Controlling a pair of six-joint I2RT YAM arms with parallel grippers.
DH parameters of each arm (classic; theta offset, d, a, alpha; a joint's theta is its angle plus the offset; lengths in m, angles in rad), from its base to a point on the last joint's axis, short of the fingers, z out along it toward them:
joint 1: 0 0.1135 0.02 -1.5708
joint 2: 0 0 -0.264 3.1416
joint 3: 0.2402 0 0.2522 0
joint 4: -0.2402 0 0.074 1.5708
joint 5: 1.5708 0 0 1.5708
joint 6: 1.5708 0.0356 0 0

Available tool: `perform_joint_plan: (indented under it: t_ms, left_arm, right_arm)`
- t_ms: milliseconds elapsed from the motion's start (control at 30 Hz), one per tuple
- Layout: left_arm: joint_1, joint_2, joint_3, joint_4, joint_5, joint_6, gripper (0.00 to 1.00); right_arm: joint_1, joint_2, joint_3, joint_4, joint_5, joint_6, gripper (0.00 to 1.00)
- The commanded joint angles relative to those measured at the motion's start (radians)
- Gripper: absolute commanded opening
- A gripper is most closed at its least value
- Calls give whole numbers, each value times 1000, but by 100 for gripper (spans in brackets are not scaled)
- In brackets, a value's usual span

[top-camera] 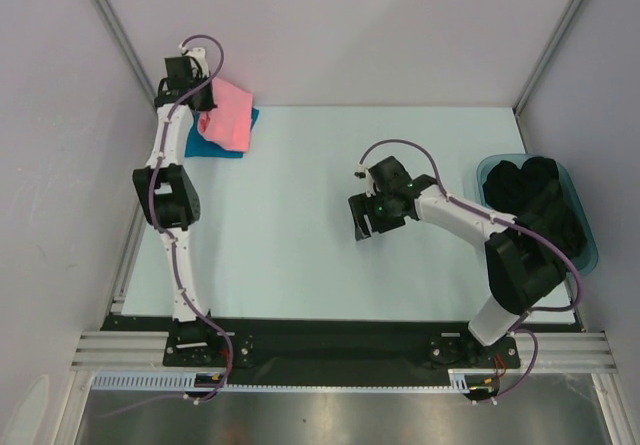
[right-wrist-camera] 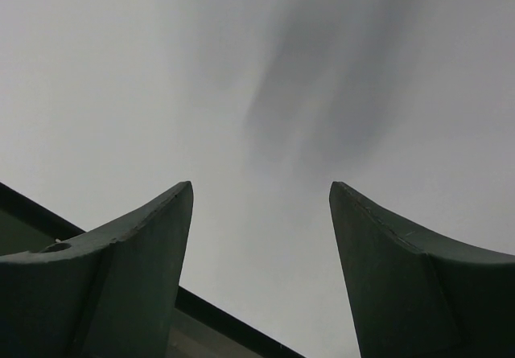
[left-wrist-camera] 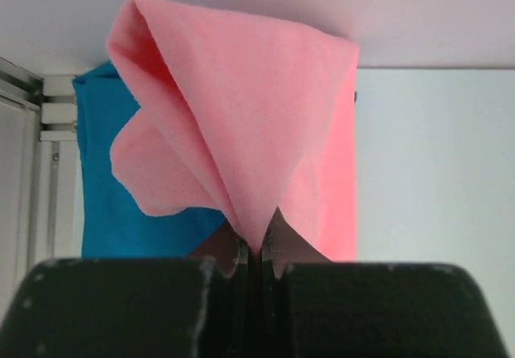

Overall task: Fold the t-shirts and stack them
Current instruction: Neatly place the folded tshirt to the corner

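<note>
Left pincer (left-wrist-camera: 259,247) tight on pink t-shirt (left-wrist-camera: 241,117), teal t-shirt (left-wrist-camera: 113,201) largely hidden underneath.

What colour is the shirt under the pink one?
Teal-blue shirt, best in the left wrist view.

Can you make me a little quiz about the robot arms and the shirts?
1. True or false: the left gripper is shut on the pink shirt.
2. What lies under the pink shirt? A: a blue shirt. B: a book. C: a plate.
3. Fill in the gap: the right gripper is ____ and holds nothing.
Key: 1 true; 2 A; 3 open.
</note>
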State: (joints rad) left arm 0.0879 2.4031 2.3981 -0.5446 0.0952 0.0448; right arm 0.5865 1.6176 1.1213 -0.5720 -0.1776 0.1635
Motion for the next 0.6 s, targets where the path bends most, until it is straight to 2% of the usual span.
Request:
perform_joint_plan:
  t_ms: [0, 233, 367, 467, 567]
  left_arm:
    - [53, 51, 42, 57, 118, -8, 0]
    - [116, 136, 59, 100, 198, -10, 1]
    - [136, 157, 65, 158, 169, 3, 1]
    - [157, 180, 68, 189, 172, -6, 8]
    - [187, 201, 72, 233, 160, -14, 31]
  right_arm:
    - [-4, 50, 83, -35, -16, -16, 74]
    - [-2, 195, 215, -63, -57, -12, 73]
    - [1, 266, 277, -84, -72, -12, 73]
    - [4, 321, 337, -109, -80, -13, 73]
    - [7, 372, 383, -115, -98, -6, 73]
